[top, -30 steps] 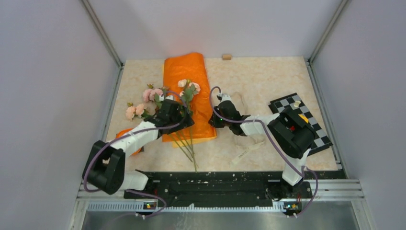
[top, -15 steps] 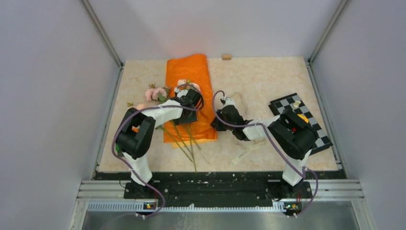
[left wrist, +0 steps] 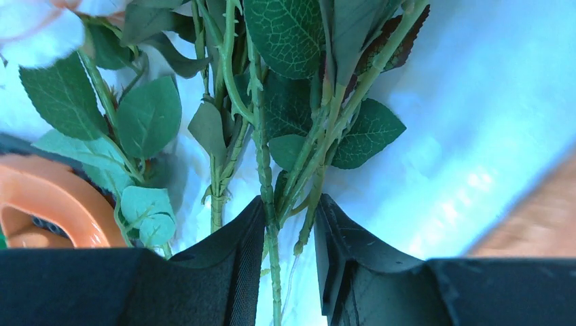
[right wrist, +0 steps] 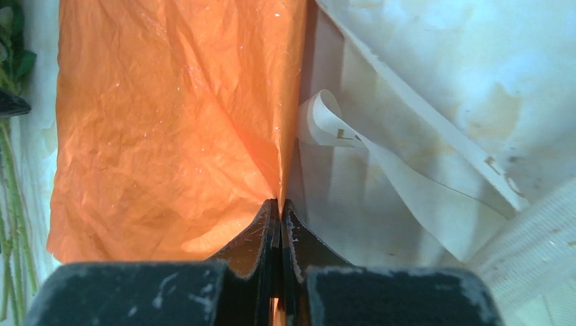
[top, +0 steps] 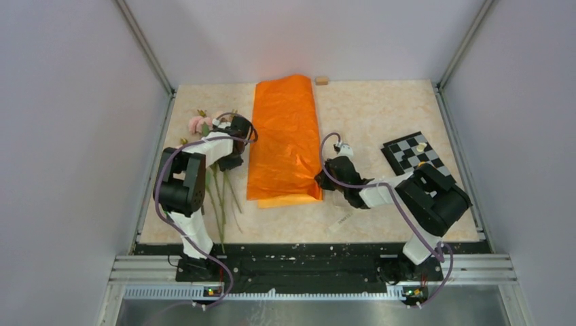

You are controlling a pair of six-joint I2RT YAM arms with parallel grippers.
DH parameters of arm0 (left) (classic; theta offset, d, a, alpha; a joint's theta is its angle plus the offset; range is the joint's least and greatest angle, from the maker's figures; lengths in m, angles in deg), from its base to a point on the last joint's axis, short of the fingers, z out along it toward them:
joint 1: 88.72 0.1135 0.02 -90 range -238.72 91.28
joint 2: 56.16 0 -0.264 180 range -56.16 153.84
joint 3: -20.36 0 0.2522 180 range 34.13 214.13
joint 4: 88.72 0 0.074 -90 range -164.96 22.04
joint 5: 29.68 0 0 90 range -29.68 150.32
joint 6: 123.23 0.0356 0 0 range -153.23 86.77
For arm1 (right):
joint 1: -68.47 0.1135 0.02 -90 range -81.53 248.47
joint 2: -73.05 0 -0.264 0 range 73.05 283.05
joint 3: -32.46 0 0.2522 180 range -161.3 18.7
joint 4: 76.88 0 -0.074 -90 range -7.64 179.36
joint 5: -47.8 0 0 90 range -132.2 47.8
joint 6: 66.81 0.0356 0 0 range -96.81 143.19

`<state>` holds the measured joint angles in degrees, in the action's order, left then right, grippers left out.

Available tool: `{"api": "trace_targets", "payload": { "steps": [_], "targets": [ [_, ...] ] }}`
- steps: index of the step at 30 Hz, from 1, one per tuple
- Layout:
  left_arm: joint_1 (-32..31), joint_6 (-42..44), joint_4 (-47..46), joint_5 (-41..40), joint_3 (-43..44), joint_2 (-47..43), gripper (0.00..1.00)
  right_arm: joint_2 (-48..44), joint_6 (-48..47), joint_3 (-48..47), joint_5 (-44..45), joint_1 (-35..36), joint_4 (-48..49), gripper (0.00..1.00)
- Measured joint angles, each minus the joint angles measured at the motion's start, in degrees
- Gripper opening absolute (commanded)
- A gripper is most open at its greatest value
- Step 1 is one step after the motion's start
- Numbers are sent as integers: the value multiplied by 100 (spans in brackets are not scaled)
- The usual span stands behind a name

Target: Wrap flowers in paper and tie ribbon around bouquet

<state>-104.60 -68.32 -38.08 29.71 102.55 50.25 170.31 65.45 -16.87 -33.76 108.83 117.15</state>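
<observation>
Flowers (top: 221, 204) that lay across the paper (top: 285, 146) a second ago now rest off it to the left on the bare tabletop (top: 380, 109), while the orange sheet sits further right. Nearest the arms, the ribbon (right wrist: 414, 197) trails loose just beside the sheet's right edge, untied. At that edge the right fingers (right wrist: 255, 241) are pressed together on the paper's rim, a sliver of orange caught between them. Across the sheet, the left fingers (left wrist: 238, 251) stand narrow around the green stems, which run up between them to the leaves beyond. Wrapping has not begun; this looks like the laying-out step. Next, the bunch likely needs lifting back onto the held sheet, gripped firmly enough that the stems do not fan apart.
</observation>
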Motion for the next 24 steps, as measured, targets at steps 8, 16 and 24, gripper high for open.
{"api": "trace_targets", "payload": {
  "steps": [8, 16, 24],
  "targets": [
    [935, 1272, -291, 339, 745, 363, 49, -68, 7, 107, 57, -52, 90, 9],
    [970, 1867, -348, 920, 1001, 245, 98, -581, -662, 24, 111, -52, -616, 49],
    [446, 1679, -601, 2127, 173, -1961, 99, -2496, -1126, -164, 822, -92, -1974, 90]
  ]
}}
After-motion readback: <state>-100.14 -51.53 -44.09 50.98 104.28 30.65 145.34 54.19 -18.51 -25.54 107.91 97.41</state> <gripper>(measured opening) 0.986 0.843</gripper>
